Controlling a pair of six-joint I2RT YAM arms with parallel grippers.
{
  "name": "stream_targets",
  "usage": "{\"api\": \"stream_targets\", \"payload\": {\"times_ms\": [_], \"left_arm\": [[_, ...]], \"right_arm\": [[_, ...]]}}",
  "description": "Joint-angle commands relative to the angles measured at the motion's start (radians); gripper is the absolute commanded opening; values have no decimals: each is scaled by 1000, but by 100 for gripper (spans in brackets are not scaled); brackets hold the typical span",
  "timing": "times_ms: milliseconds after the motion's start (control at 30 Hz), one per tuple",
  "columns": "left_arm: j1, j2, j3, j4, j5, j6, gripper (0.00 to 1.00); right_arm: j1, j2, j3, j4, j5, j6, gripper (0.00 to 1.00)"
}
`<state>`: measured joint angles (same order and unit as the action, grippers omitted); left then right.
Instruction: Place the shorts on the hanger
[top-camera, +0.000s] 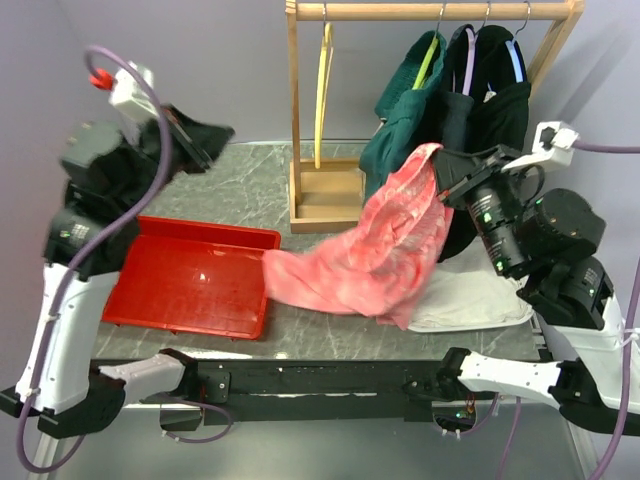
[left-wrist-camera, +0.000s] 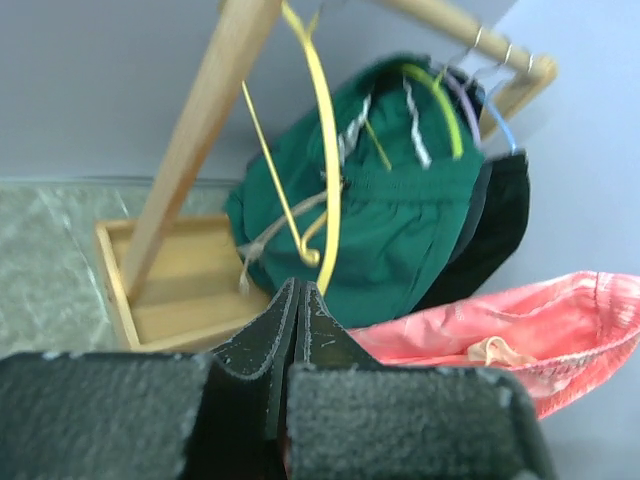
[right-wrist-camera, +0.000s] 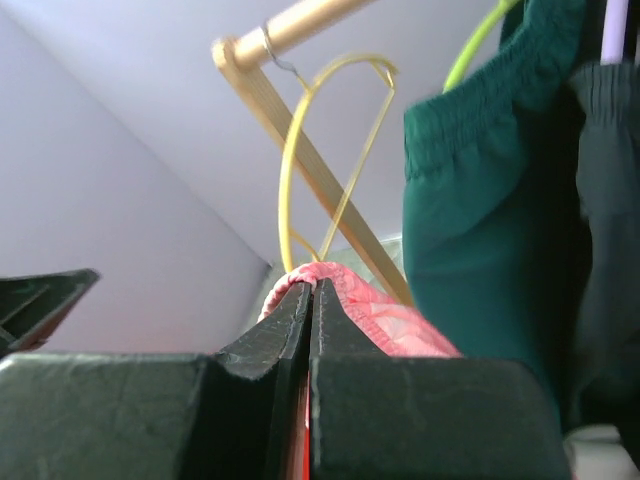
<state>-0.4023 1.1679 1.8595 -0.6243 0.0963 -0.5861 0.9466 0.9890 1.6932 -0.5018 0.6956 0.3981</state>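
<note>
so the right gripper (right-wrist-camera: 312, 290) is pinching one end of the shorts (top-camera: 380, 250), holding them up off the tabletop's (top-camera: 250, 170) middle to reach the hanger (top-camera: 322, 90) at the far edge, while the left gripper (left-wrist-camera: 300, 295) is hovering closed, empty.

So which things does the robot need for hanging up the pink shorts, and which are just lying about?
For the job: pink shorts, yellow hanger, right hand pinching the shorts.
Just lying about: red tray, white cloth, green shorts and black garments on the wooden rack.
</note>
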Motion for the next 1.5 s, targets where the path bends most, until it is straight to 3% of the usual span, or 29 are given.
{"api": "stream_targets", "payload": {"times_ms": [0,100,200,333,467,733,867,1467], "left_arm": [[0,-46,-257,64,130,-47,7],[-39,-102,-520,188,184,-98,28],[-148,-154,-730,290,148,-150,38],[-304,-212,-986,440,125,-237,45],[-372,-249,-1109,543,89,-305,48],[-383,-157,-1122,649,103,-336,52],[-385,-93,-1096,675,94,-351,60],[-455,193,-1017,782,160,-409,55]], "right_arm": [[6,-29,-120,6,-45,-9,0],[4,-53,-180,-1,-50,10,0],[4,-64,-214,-10,-31,15,0],[4,-49,-225,-37,-21,25,0],[4,-50,-253,-21,-24,38,0],[6,-47,-257,-26,-30,47,0],[6,-52,-259,-38,-27,51,0],[6,-70,-247,-64,-16,47,0]]}}
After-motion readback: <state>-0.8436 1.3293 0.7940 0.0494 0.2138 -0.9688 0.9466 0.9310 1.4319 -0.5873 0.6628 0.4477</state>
